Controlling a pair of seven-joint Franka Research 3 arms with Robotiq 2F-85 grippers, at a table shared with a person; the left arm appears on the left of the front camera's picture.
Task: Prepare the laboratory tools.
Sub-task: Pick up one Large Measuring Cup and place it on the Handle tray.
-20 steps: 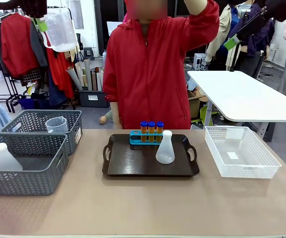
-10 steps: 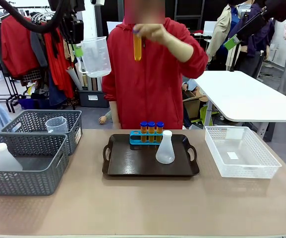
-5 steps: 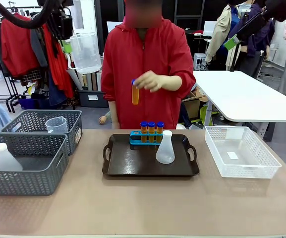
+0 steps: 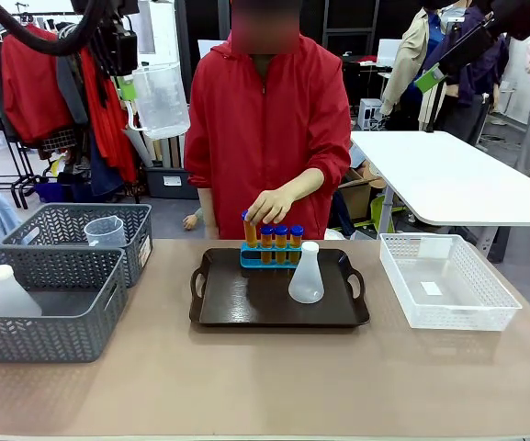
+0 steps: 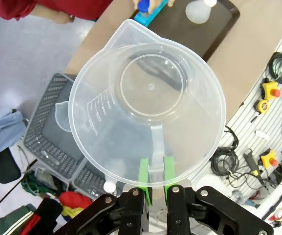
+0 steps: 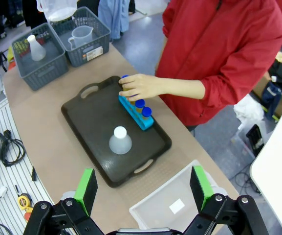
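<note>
The left gripper is hanging high over the table's left side, its green pads clenched on the handle of the clear measuring beaker. In the left wrist view the camera is looking straight down into the beaker's open mouth. Its long axis is therefore standing upright, with the spout pointing toward 11 o'clock.

In the front view the beaker is floating well above the grey woven baskets. The dark tray is lying on the table at about 5 o'clock from it, well apart and much lower.

On the tray, the translucent conical flask is standing right of centre. The blue rack of orange tubes is sitting along the far edge. The person's hand is resting on the rack's left end, pushing in one more tube.

The tray's bare left half, at 9 o'clock from the flask, is probably where the beaker needs to go, and the hand is just beside that spot.

The right gripper is hovering high over the table's right side with jaws released, holding nothing.
</note>
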